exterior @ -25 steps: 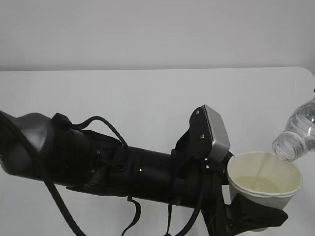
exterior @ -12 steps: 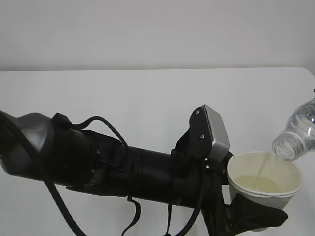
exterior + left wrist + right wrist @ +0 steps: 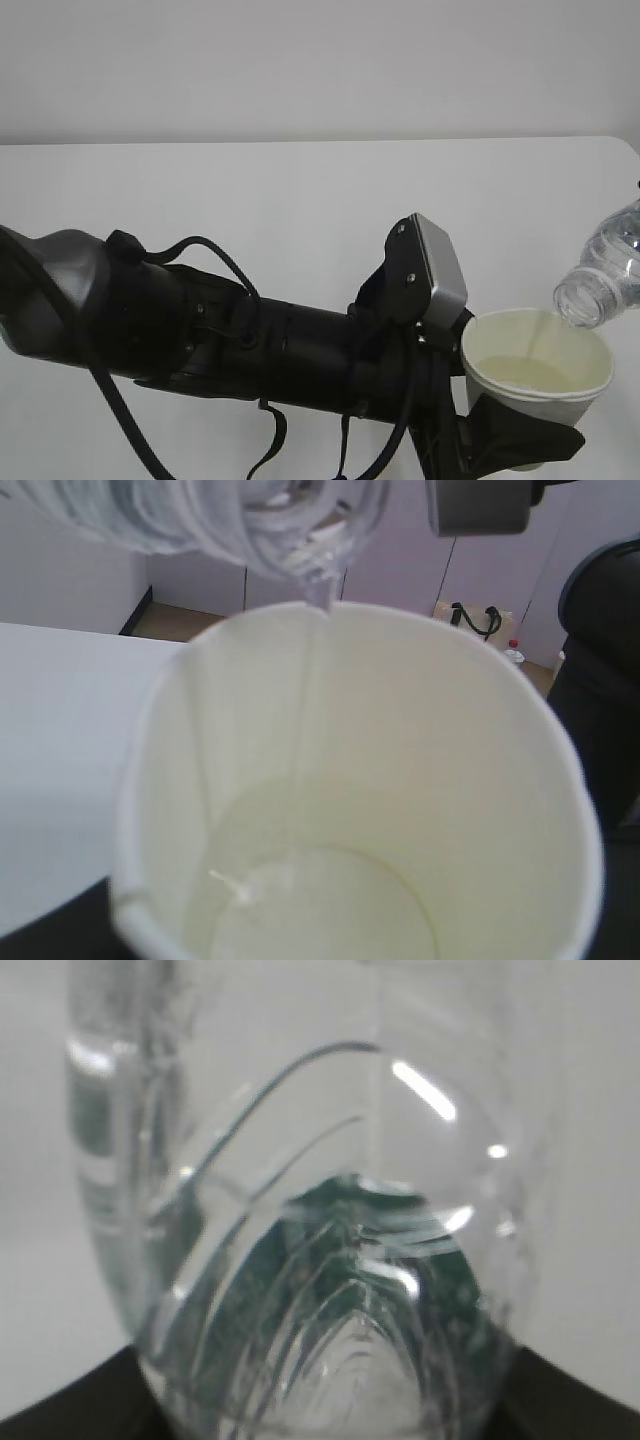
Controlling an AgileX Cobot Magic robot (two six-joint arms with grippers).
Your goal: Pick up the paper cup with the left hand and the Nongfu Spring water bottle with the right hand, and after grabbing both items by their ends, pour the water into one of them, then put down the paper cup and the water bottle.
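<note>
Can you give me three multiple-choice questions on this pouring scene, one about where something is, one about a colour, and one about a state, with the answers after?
1. Where is the mouth of the water bottle?
A. Just above the far right rim of the paper cup
B. Lying flat on the table
C. Pushed down to the cup's bottom

2. What colour is the inside of the cup?
A. Dark green
B. Pale cream-yellow
C. Red

3. What state is the cup in?
A. Upside down
B. Crushed flat
C. Upright in the left hand, with some water in it

Answers: 1 A, the tilted neck hangs over the rim in the exterior view. 2 B, the left wrist view looks straight into the cream walls. 3 C, a thin stream runs in and liquid covers the bottom.
</note>
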